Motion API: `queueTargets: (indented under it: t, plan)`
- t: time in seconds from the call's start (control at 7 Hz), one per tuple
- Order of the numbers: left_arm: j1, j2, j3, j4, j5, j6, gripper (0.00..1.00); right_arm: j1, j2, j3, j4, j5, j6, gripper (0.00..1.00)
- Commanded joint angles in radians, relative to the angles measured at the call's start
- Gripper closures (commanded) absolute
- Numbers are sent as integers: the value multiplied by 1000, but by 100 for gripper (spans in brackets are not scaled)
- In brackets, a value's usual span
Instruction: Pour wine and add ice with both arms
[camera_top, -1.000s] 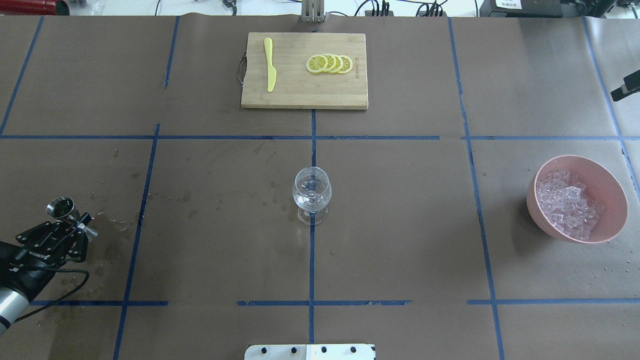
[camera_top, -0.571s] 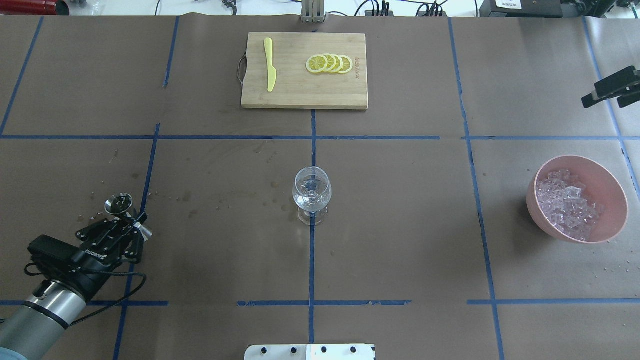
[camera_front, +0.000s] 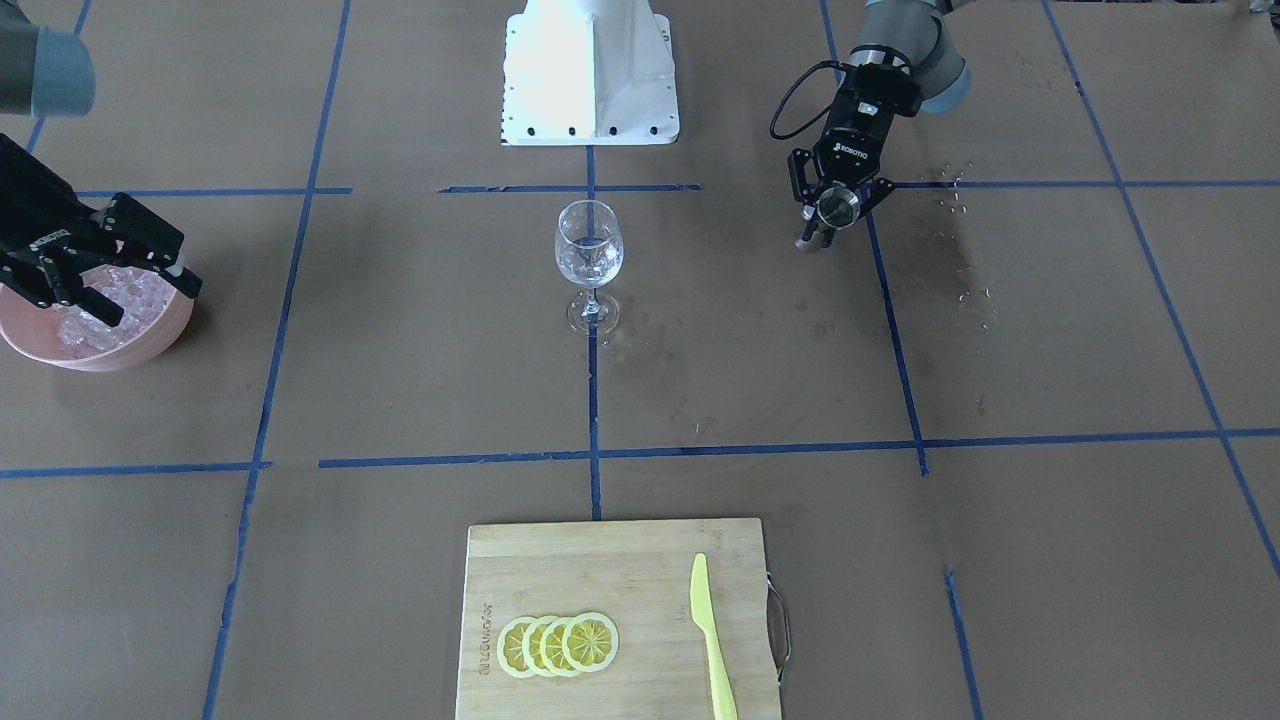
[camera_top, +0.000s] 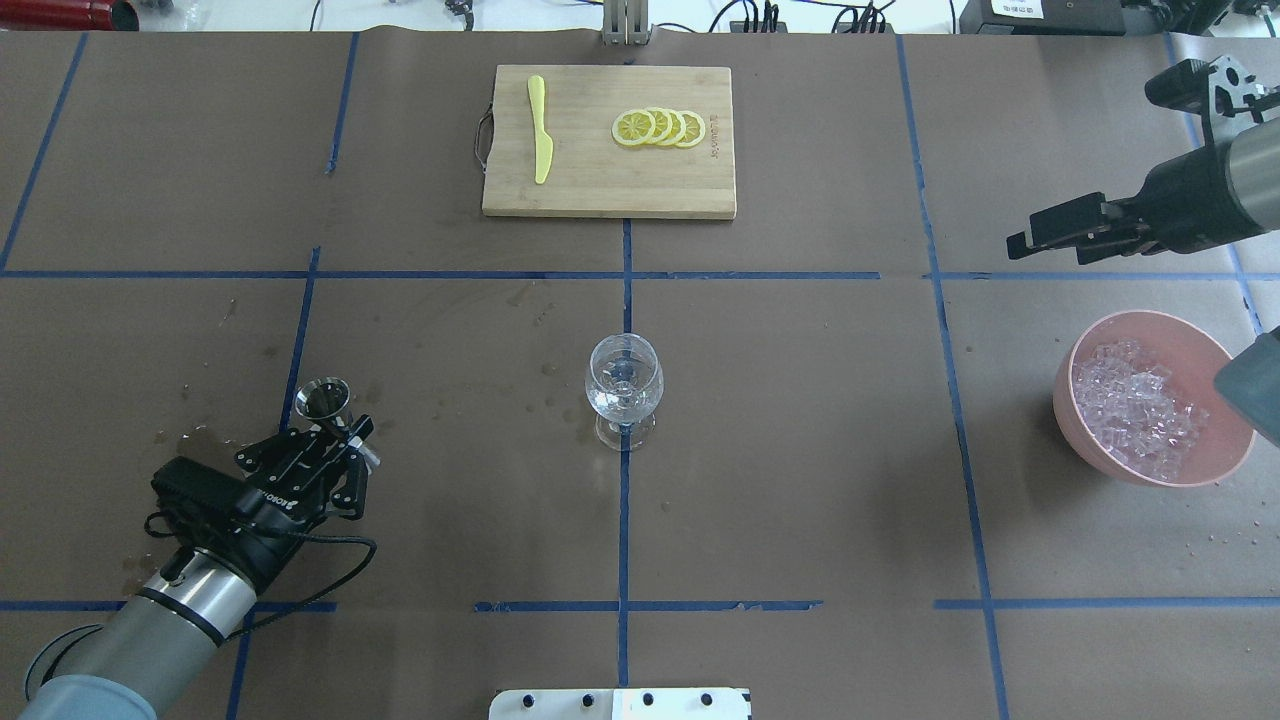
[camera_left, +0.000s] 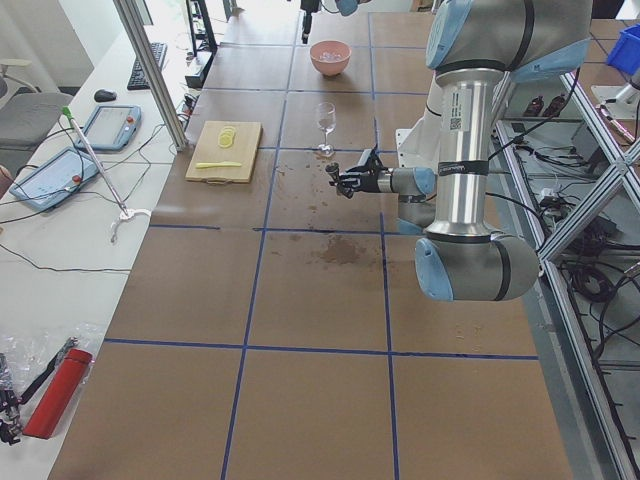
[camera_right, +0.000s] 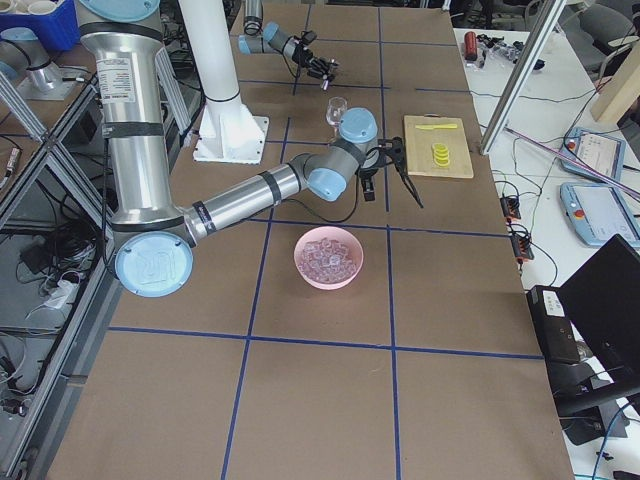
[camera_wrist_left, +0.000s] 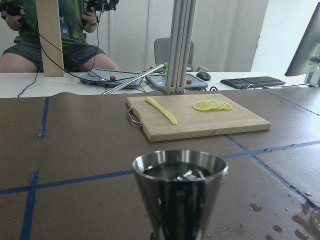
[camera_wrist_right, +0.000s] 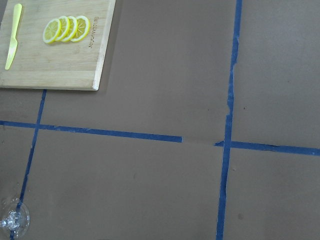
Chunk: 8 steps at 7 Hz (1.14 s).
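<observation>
My left gripper (camera_top: 337, 440) is shut on a steel jigger (camera_top: 322, 398), held upright well above the table, left of the wine glass (camera_top: 624, 385). The left wrist view shows shiny liquid in the jigger (camera_wrist_left: 180, 187). The clear stemmed glass (camera_front: 589, 250) stands at the table's middle with a little shine at its bottom. A pink bowl (camera_top: 1068, 400) at the right holds the heap of clear ice cubes (camera_top: 1135, 408). My right gripper (camera_top: 1048, 248) is open and empty, high up, just beyond the bowl.
A bamboo cutting board (camera_top: 610, 185) at the far middle carries lemon slices (camera_top: 660, 127) and a yellow knife (camera_top: 540, 130). Dark wet marks (camera_top: 200, 440) lie on the brown paper at the left. The white pedestal (camera_front: 590, 70) stands at the robot's edge.
My left gripper has moved right toward the glass, carrying the jigger. My right arm has come in from the right edge to a spot beyond the bowl.
</observation>
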Motion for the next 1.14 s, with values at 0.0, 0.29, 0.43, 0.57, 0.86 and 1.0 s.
queueTargets:
  t: [0.0,0.29,0.43,0.57,0.86,1.0]
  plan:
    - [-88,-100,-52,159,-122,91,100,-19,-15,0,39,-22,31,0]
    - [-125,-213,-204,529,-276,140,100,-19,-15,-1,38,-26,31,0]
    - [-127,-290,-209,663,-333,142,100,-18,-24,0,38,-34,31,0]
    - [-143,-295,-244,734,-408,142,100,-19,-25,-1,38,-52,31,0]
    - [-179,-312,-301,841,-461,148,100,-19,-36,0,39,-57,31,0]
    - [-179,-347,-293,845,-464,150,100,-18,-36,2,39,-57,31,0]
